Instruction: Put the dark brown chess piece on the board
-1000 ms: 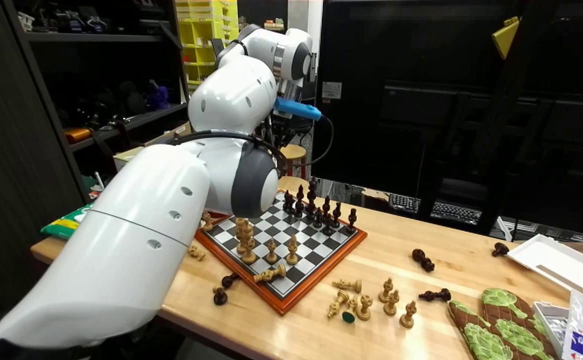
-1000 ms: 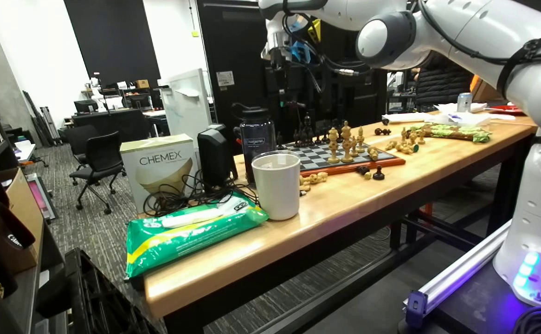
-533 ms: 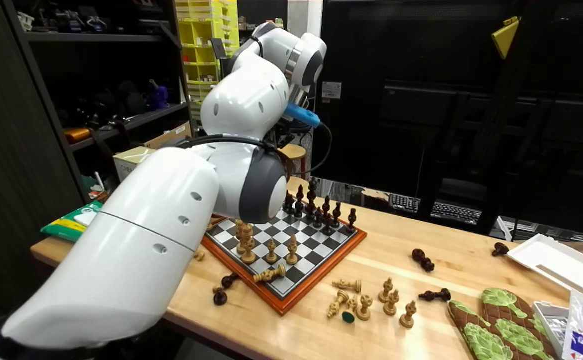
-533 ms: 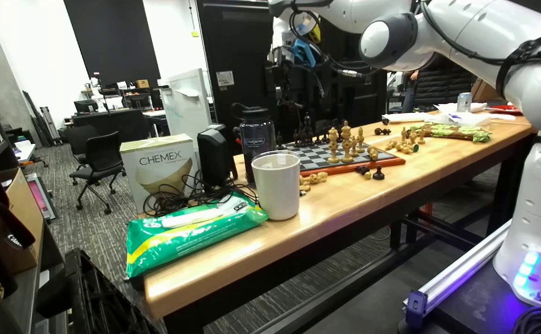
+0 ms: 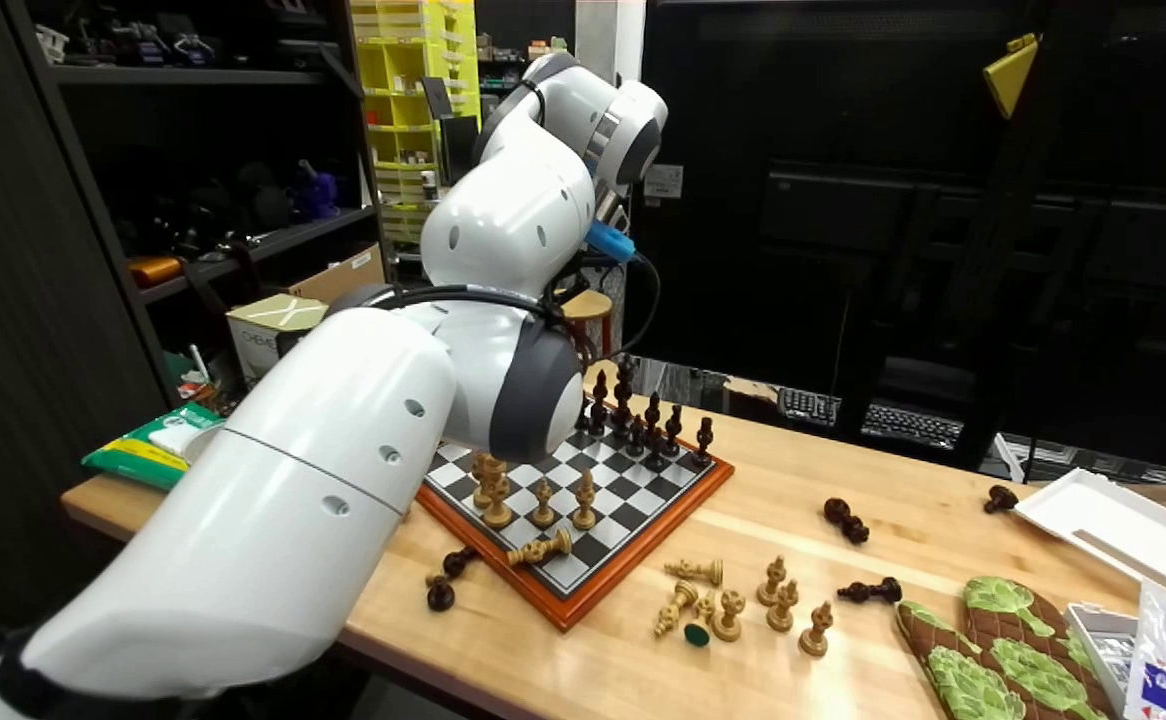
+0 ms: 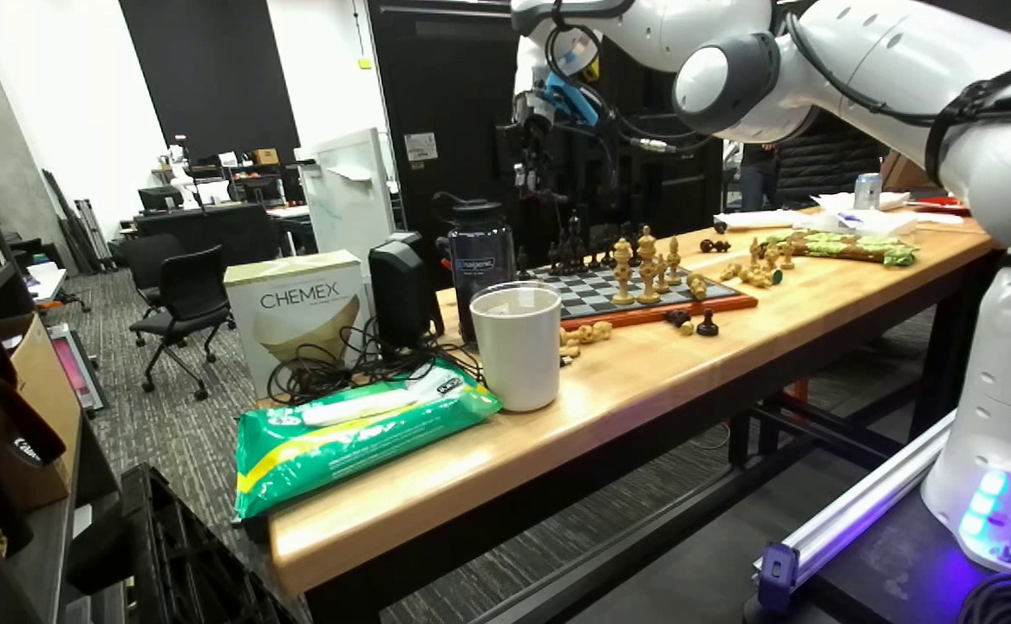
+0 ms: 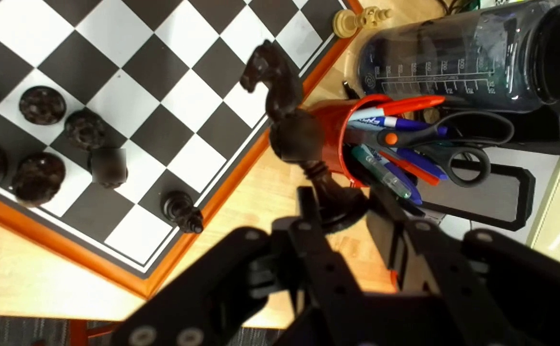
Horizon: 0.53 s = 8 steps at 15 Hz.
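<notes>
- Claw (image 7: pixel 342 211), one: fingers pressed in on the base of the dark brown chess piece (image 7: pixel 297 129), apart only by that base's breadth; in an exterior view, raised above the counter (image 6: pixel 644 373), between ten and eleven o'clock of the board (image 6: pixel 588 299).
- Dark brown chess piece, one: horse-headed; gripped by its base, aloft, head toward eleven o'clock in the wrist view. Whether it overhangs the board cannot be told.
- Board, one: chequered, red-brown frame; ten o'clock of the claw in the wrist view.
- Dark pieces (image 5: pixel 653 410), several: upright on the board, along its one-to-two o'clock side in an exterior view.
- Light pieces (image 5: pixel 584 500), several: upright on the board; another light piece (image 5: pixel 540 548) on its side near the six o'clock corner.
- Loose light pieces (image 5: pixel 728 615), group: on the counter, four o'clock of the board, some upright, some lying.
- Loose dark pieces (image 5: pixel 440 594), two: eight o'clock of the board, one upright, one lying.
- Red cup (image 7: pixel 334 137), one: holding pens (image 7: pixel 407 103) and scissors (image 7: pixel 414 136); one o'clock of the claw in the wrist view.
- Bottle (image 7: pixel 448 62), one: farther out, one o'clock.
</notes>
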Each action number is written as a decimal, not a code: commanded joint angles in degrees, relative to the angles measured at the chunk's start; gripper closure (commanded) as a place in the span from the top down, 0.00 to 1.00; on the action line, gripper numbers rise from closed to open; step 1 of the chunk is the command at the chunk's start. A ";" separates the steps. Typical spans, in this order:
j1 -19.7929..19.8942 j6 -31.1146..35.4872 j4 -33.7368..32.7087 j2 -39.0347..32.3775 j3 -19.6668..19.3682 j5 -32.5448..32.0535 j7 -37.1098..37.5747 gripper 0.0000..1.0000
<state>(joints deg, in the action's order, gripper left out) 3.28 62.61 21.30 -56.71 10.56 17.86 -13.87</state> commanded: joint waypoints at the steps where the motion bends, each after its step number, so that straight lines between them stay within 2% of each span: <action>1: 0.90 -0.03 0.09 0.47 1.29 1.02 4.53 0.56; 2: 0.99 -0.01 0.09 0.54 1.33 0.92 4.95 0.57; 3: 1.13 0.16 0.15 0.58 1.31 0.80 5.00 0.62; 8: 1.60 -0.05 0.15 0.63 1.08 0.37 5.05 0.94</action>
<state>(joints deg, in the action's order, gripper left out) 4.34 62.77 21.28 -56.72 11.11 17.86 -10.25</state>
